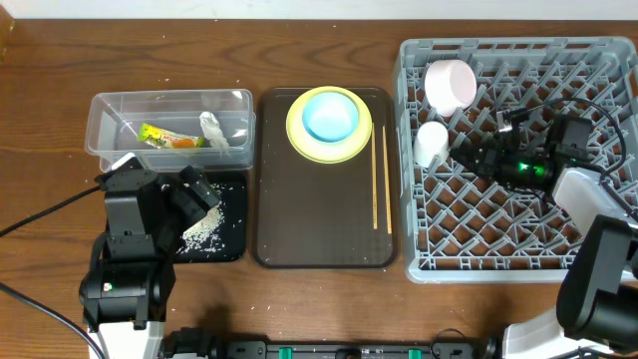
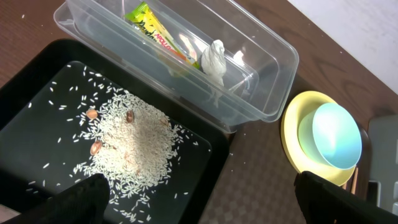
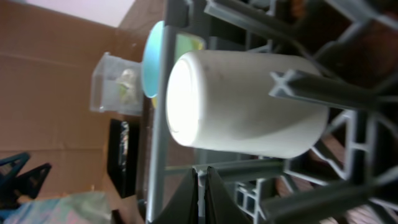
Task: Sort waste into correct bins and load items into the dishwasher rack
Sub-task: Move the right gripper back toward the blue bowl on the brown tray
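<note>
Waste sorting is judged complete. The snack wrapper (image 1: pixel 171 137) and the crumpled tissue (image 1: pixel 213 130) are contained in the clear tub (image 1: pixel 98 140), lying side by side on its floor. The loose rice (image 1: pixel 202 229), with a few brown pieces mixed in, is heaped on the black tray (image 1: pixel 231 214), which is set just in front of the tub. Outside the bins, only a few pale specks are seen on the counter (image 1: pixel 60 60); these are too small to be identified.

Loading is judged partly done. The small white cup (image 1: pixel 432 143) and the white bowl (image 1: pixel 451 85) are located inside the dishwasher rack (image 1: pixel 518 48), both near its left wall. The bowl is tipped on its side toward the far corner, with the cup just in front of it. Whether the cup is seated over a peg cannot be told.

Three items are left to be loaded. The light blue bowl (image 1: pixel 330 116) is nested in the yellow plate (image 1: pixel 296 135) at the far end of the brown serving tray (image 1: pixel 319 219). The chopsticks (image 1: pixel 377 179) are laid together along the tray's right edge.

The right fingers (image 3: pixel 189 199) are pressed together with nothing pinched, and are positioned inside the rack just beside the cup. The left fingers (image 2: pixel 81 199) are spread wide and empty, and are held above the rice on the black tray.
</note>
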`<act>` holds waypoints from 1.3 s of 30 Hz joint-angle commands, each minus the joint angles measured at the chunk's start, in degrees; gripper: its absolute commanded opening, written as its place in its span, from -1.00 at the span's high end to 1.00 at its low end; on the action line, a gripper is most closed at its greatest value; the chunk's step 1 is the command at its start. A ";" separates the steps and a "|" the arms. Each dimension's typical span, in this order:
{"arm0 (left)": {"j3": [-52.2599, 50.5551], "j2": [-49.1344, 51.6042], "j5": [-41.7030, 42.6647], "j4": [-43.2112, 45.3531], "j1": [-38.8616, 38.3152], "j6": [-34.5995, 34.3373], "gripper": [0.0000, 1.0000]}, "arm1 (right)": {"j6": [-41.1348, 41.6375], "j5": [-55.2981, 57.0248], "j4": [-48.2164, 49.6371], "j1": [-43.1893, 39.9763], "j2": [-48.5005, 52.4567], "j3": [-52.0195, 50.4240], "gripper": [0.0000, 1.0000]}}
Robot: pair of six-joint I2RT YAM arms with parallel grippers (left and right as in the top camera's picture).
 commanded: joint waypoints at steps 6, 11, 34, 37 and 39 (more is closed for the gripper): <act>1.01 0.00 -0.46 0.00 0.42 0.11 -0.96 | -1.70 17.49 -8.00 1.97 -14.14 6.05 0.82; 1.01 0.00 -0.48 0.00 0.39 0.11 -0.96 | -3.65 33.79 -16.13 11.02 -21.40 10.91 0.54; 1.01 0.00 -0.46 0.00 0.42 0.11 -0.96 | 13.40 61.55 -14.29 58.10 -5.25 12.52 -0.23; 1.01 0.00 -0.48 0.00 0.39 0.11 -0.96 | 17.79 61.55 -13.42 58.47 -2.45 12.52 -0.99; 1.01 0.00 -0.46 0.00 0.42 0.11 -0.96 | 17.79 62.97 -13.09 58.42 -0.85 12.52 -0.67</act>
